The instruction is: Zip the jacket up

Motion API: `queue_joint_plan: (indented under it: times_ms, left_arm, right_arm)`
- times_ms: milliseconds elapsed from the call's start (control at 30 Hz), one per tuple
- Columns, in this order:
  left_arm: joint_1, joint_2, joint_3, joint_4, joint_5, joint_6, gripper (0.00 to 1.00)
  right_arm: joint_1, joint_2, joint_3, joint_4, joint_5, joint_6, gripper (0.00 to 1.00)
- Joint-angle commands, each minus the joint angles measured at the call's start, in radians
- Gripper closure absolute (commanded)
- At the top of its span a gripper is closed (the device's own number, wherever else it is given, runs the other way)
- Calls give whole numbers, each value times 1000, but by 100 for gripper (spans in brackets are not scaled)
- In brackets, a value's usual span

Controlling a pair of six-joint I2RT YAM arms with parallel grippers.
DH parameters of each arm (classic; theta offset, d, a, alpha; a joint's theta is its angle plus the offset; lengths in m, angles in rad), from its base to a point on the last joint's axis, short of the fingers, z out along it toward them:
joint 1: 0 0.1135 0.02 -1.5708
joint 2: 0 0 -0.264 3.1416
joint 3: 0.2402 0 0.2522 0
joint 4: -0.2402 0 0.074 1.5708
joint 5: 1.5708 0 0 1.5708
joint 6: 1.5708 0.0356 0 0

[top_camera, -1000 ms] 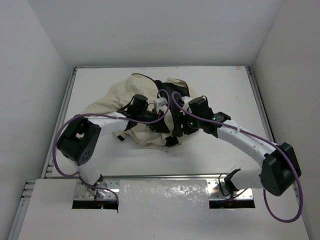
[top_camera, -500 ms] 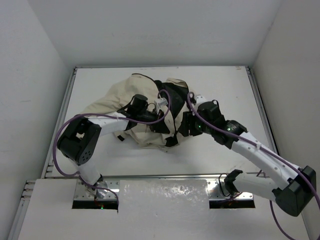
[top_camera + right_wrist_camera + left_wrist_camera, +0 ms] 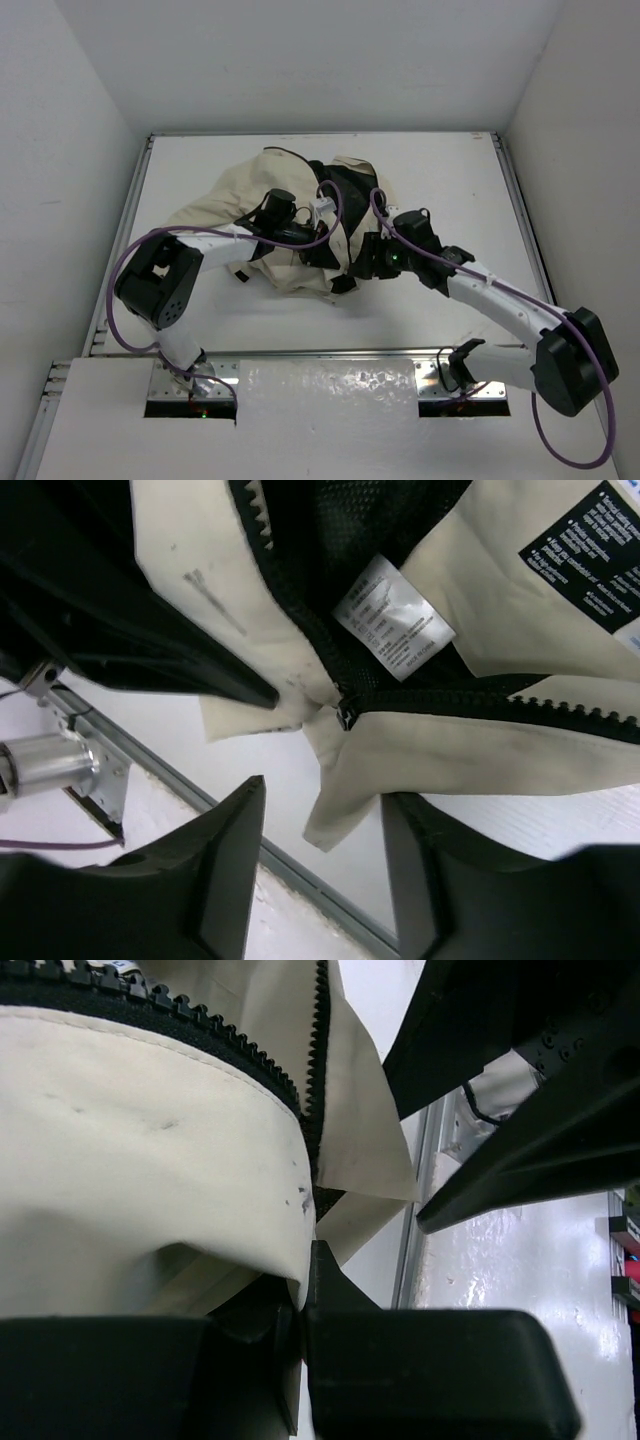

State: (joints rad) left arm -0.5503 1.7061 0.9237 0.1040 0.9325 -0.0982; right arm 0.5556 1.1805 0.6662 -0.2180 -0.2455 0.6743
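A cream jacket [image 3: 260,200] lies heaped at the middle of the white table [image 3: 440,180], nearer the table's far edge, with two robot arms working its front opening. The left gripper [image 3: 300,1305], jaws pressed together, pinches the cream hem on the side of the heap facing the table's near edge, right where the black zipper teeth [image 3: 318,1050] run out. The right gripper [image 3: 325,800] hovers with jaws spread and holds nothing; the small dark slider [image 3: 347,715] sits just beyond its fingertips, at the point where the two tooth rows meet.

The cloth looks light, soft and limp: it folds and sags wherever it is unsupported, so it will likely bunch unless the hem is kept taut. The chunky moulded teeth look stiff by comparison. The best hold appears to be the slider's tab, small and easy to miss. Black mesh lining [image 3: 340,520] and a white printed care label [image 3: 393,617] show inside the opening.
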Motion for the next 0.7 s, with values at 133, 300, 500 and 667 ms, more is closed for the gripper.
queue_joint_plan:
  times_ms: [133,300,500,667]
  left_arm:
    - [-4,-23,7,31,77,0,100]
    - [-3,-26,1,31,117,-6,100]
    - [15,-14,7,5,169,-14,100]
    - [20,0,17,-46,226,40,100]
  right_arm:
    - [-40,65,-30,105,-95,-70,71]
    - [-40,91,7,114,-80,-191,98]
    - [-40,104,4,117,-75,-356,100]
    - [-59,97,-25,230,-113,-449,100]
